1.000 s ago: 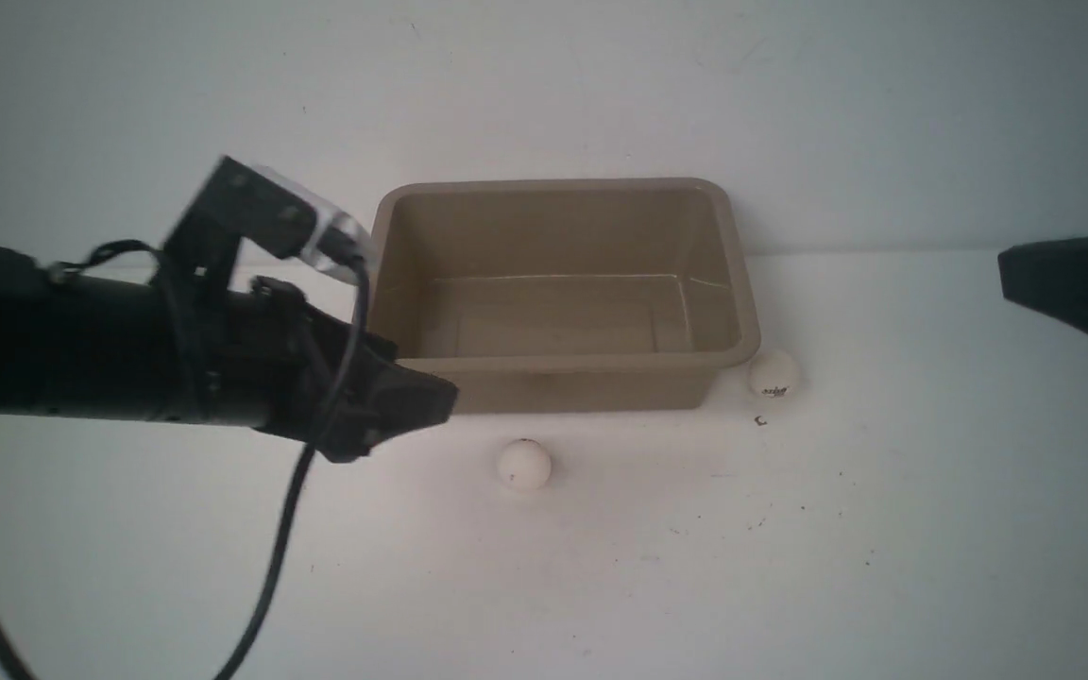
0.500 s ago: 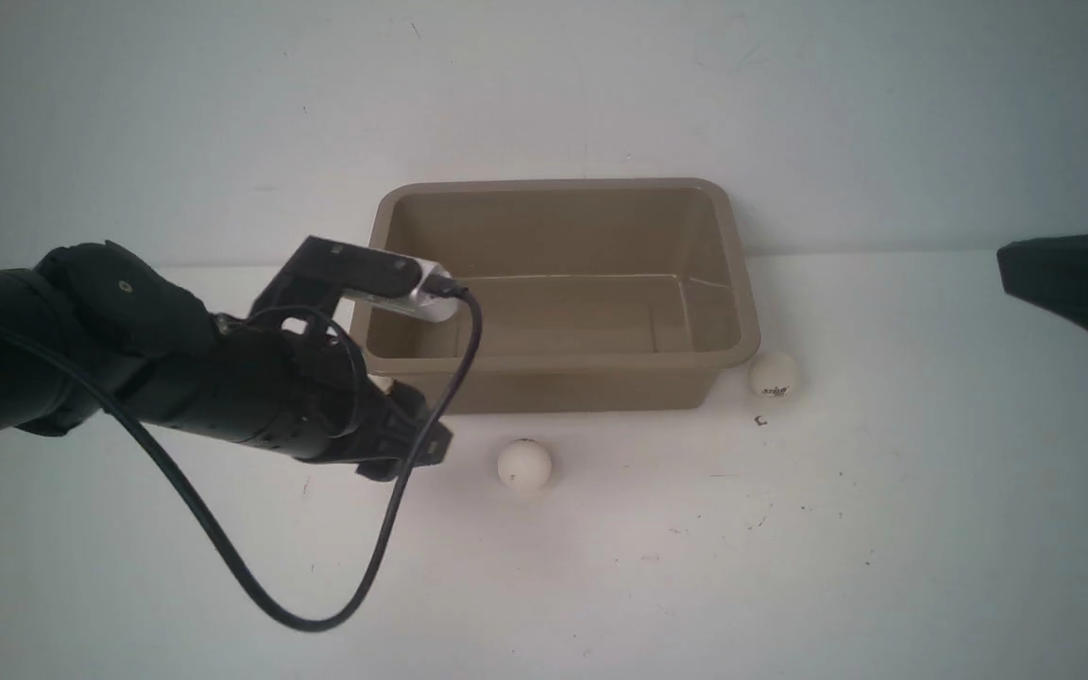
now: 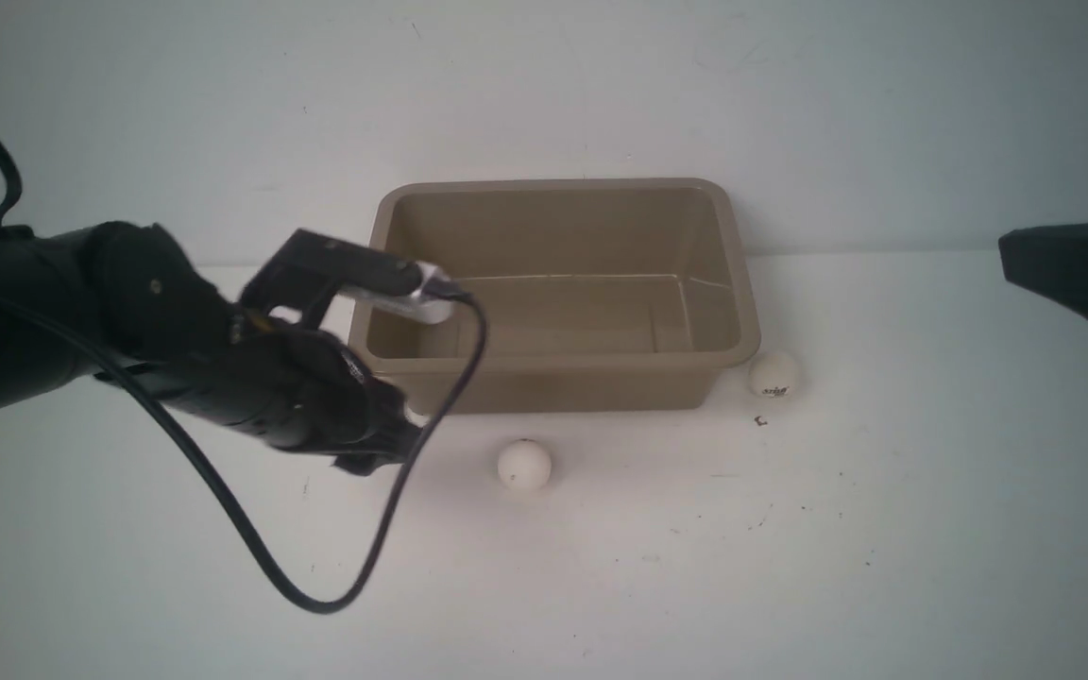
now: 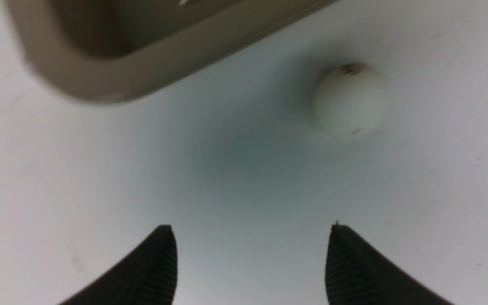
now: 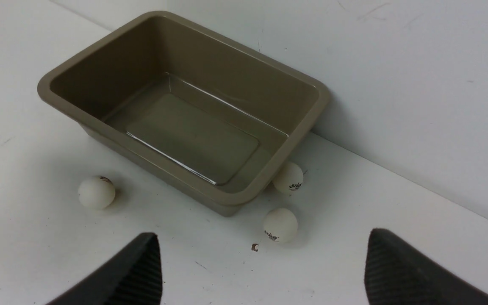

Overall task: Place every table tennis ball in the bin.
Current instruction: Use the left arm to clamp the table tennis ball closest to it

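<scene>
The taupe bin [image 3: 553, 363] stands against the back wall with nothing inside. One table tennis ball [image 3: 524, 465] lies just in front of it. A second ball [image 3: 773, 375] with a dark logo rests by its right front corner. In the right wrist view a third ball [image 5: 288, 178] sits tucked against the bin's right side, past the logo ball [image 5: 280, 225]. My left gripper [image 3: 391, 444] hovers low by the bin's left front corner [image 4: 100, 80], open and holding nothing [image 4: 251, 231]; the front ball [image 4: 349, 101] lies ahead of it, apart. My right gripper [image 5: 265, 239] is open and raised at the right.
A black cable [image 3: 317, 595] loops down from the left wrist onto the white table. A small brown speck [image 3: 759, 420] marks the table near the logo ball. The white wall rises directly behind the bin.
My left arm swung down and drew back a little to the left, so the gripper now sits lower by the bin's left front corner. Balls, bin and right arm stay put.
</scene>
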`<action>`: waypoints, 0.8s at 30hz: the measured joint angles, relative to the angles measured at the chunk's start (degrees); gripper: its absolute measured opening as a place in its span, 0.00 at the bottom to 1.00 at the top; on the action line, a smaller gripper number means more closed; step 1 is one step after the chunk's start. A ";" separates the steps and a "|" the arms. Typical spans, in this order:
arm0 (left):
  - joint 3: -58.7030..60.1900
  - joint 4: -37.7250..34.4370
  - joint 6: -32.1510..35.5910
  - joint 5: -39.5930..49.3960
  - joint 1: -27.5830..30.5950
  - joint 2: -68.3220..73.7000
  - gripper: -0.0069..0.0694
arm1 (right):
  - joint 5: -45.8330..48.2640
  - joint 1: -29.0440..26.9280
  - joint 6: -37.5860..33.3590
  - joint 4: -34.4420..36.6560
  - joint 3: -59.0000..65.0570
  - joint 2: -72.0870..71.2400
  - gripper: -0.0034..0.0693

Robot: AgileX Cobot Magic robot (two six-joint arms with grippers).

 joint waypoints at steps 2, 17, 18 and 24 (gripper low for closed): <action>-1.56 -4.85 5.66 0.05 -3.00 0.00 0.71 | 0.48 0.00 0.00 0.06 0.00 0.20 0.85; -2.71 -15.79 14.14 -2.98 -6.99 5.94 0.79 | 3.04 0.00 0.12 0.06 0.00 0.26 0.85; -2.71 -15.89 14.14 -3.14 -6.99 6.07 0.79 | 3.04 0.00 0.12 0.06 0.00 0.26 0.85; -2.71 -19.44 14.34 -6.13 -6.99 10.01 0.79 | 3.16 0.00 0.90 0.06 0.00 0.26 0.85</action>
